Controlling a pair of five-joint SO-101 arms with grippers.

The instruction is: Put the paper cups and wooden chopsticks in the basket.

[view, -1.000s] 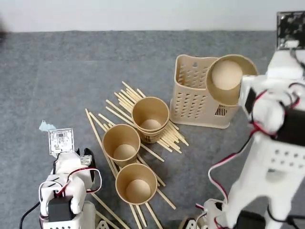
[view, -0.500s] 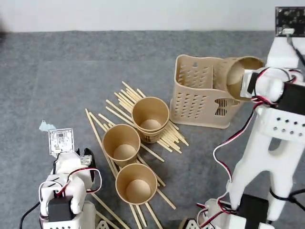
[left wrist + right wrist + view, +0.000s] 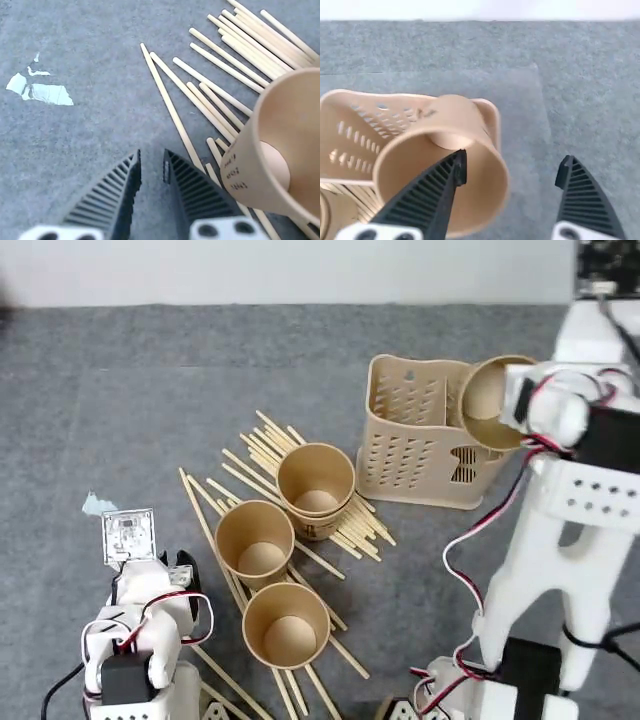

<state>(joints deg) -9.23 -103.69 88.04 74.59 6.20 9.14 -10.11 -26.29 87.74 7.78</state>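
Note:
A tan slotted basket (image 3: pixel 415 440) stands at the right of the grey mat. A paper cup (image 3: pixel 490 402) lies tilted on the basket's right rim, mouth toward the right arm. My right gripper (image 3: pixel 515 160) is open wide: one finger (image 3: pixel 440 185) crosses the mouth of this cup (image 3: pixel 445 160), the other stands apart from it. Four more paper cups (image 3: pixel 316 485) (image 3: pixel 255 537) (image 3: pixel 287 625), two of them nested, stand upright among scattered wooden chopsticks (image 3: pixel 260 455). My left gripper (image 3: pixel 151 162) hangs low over bare mat, slightly open with nothing in it, beside the nearest cup (image 3: pixel 270 160) and chopsticks (image 3: pixel 220 65).
A torn scrap of pale tape (image 3: pixel 97 505) sticks to the mat beyond the left arm's base. The mat's left and far parts are bare. A pale wall runs along the back edge.
The right arm has let go of the cup it held tilted at the basket's right rim, shifting it slightly. The left arm has not moved.

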